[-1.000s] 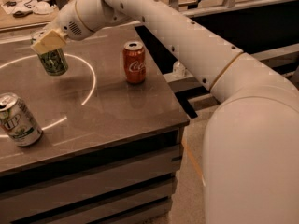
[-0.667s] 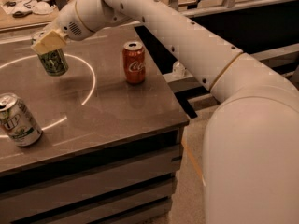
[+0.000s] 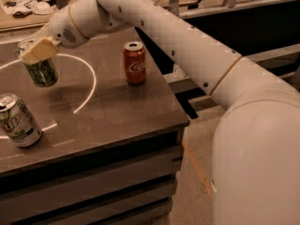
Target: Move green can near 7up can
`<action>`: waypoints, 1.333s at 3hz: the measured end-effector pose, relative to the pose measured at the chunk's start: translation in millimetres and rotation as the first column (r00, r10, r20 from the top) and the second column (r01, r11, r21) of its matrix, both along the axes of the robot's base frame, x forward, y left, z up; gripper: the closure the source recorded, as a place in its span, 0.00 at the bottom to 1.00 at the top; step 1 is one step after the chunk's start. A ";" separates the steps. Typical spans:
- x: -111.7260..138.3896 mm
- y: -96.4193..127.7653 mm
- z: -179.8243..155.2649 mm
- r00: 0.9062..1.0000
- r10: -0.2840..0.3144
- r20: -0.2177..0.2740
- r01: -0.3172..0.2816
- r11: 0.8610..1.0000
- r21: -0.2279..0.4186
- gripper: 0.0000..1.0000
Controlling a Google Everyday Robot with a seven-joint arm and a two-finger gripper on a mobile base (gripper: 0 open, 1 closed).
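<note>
Gripper: the gripper (image 3: 40, 50) hangs over the far-left part of the table (image 3: 122, 111), at the end of the white arm (image 3: 187, 46) that reaches in from the right.
Jaws: clamped on the upper part of the green can (image 3: 43, 71); one pale finger pad (image 3: 41, 48) lies across the can just under its rim.
Green can: in the grasp, long axis close to upright with a slight lean. Its base seems to be clear of the tabletop, judging by the shadow lying lower and to the right.
7up can: the 7up can (image 3: 19, 123) stands on the table near the front-left edge, top up.
Deciding relation: the 7up can lies toward the front edge and a little left of the held can. The two are apart, with bare tabletop between them.
Bystanders: a red Coca-Cola can (image 3: 134, 63) stands well apart to the right, off the line between the two cans. A white arc (image 3: 91, 86) marked on the tabletop is flat and blocks nothing.
Move called for (judgement): carry the held can toward the front-left, then set it down just beside the 7up can.
Hazard (judgement): the 7up can sits close to the table edge, so a nudge on arrival could tip it or push it off.
</note>
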State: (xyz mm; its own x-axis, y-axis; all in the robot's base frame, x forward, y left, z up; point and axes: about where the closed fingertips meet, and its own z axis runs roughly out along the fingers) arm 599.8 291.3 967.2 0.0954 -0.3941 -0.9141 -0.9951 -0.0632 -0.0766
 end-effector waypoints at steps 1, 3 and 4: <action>-42.1 12.0 -20.8 0.997 0.060 -0.056 -0.059 0.998 0.014 0.82; -83.9 4.9 -45.0 0.994 0.058 -0.094 -0.056 0.998 0.024 0.36; -87.6 -6.2 -45.7 0.997 0.026 -0.069 -0.026 1.000 0.009 0.12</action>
State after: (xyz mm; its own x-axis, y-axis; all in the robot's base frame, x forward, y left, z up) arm 512.2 285.1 921.6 0.0418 -0.3849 -0.9220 -0.9960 -0.0889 -0.0081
